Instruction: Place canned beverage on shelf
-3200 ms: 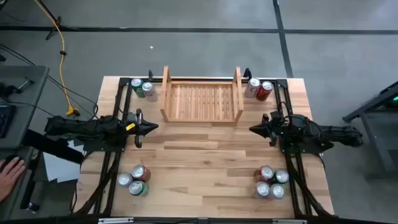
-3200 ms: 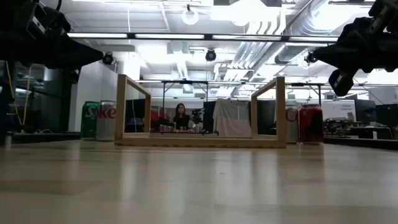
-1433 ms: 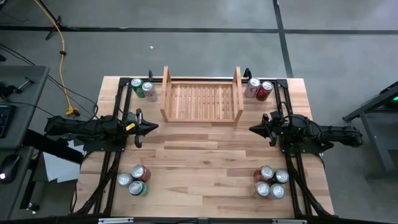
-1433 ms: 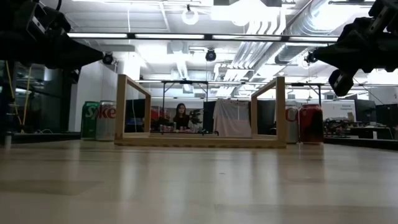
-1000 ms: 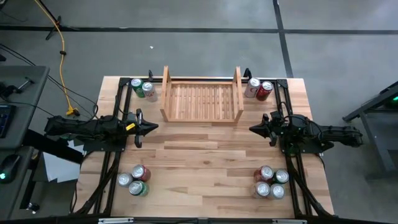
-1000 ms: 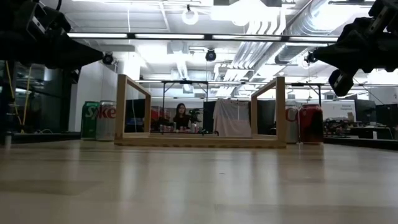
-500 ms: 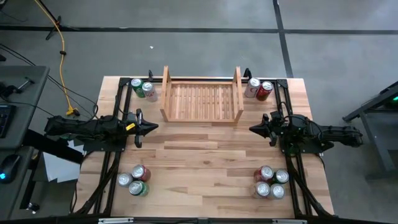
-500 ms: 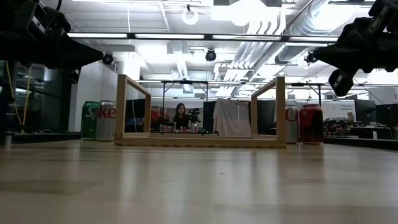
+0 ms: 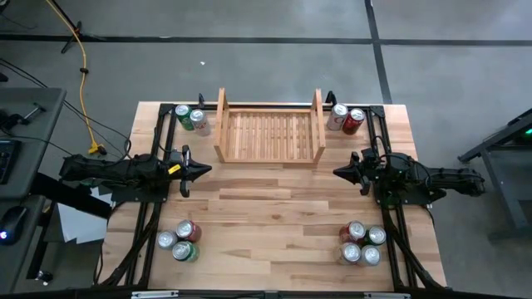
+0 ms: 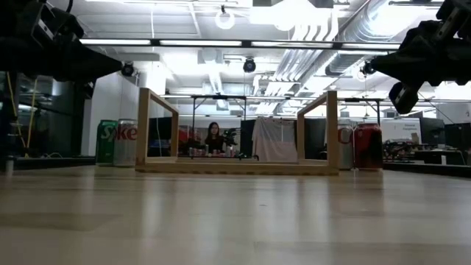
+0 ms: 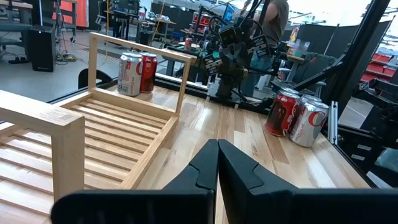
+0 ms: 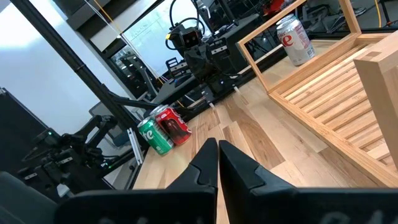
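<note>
Jaws of both the left gripper [image 9: 204, 169] and right gripper [image 9: 339, 172] were closed, empty; the shelf [image 9: 269, 133] was bare (cans unplaced beside it).

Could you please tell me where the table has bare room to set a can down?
The shelf base is bare, as is the table middle between both can clusters. Crowded: front-left cans, front-right cans, and the pairs beside each shelf board.
</note>
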You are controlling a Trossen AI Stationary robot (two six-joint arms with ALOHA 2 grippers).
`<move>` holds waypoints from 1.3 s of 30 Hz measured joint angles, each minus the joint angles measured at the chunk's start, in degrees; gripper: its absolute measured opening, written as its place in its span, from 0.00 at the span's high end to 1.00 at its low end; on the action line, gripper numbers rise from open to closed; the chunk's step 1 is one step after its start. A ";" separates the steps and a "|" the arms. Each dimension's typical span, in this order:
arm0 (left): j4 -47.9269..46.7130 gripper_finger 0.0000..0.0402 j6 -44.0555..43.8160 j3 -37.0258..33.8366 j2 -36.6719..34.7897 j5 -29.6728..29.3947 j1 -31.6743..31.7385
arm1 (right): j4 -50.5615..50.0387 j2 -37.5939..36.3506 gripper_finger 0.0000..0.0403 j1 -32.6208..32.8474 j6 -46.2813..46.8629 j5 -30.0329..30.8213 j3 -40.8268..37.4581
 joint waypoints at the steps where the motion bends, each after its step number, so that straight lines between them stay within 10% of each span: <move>1: -0.01 0.99 0.00 0.00 0.00 -0.01 -0.01 | 0.00 -0.02 1.00 0.02 0.02 0.00 0.00; 22: -0.02 0.99 0.00 0.00 0.00 -0.01 0.00 | 0.32 -0.01 1.00 0.01 0.36 0.90 -0.01; 30: -0.01 0.99 0.00 0.00 0.00 0.00 0.00 | 16.02 0.03 1.00 0.00 24.95 30.51 -0.09; 39: -0.01 0.99 0.00 0.00 0.00 0.01 0.00 | 33.64 3.82 0.97 -0.53 16.01 41.46 4.20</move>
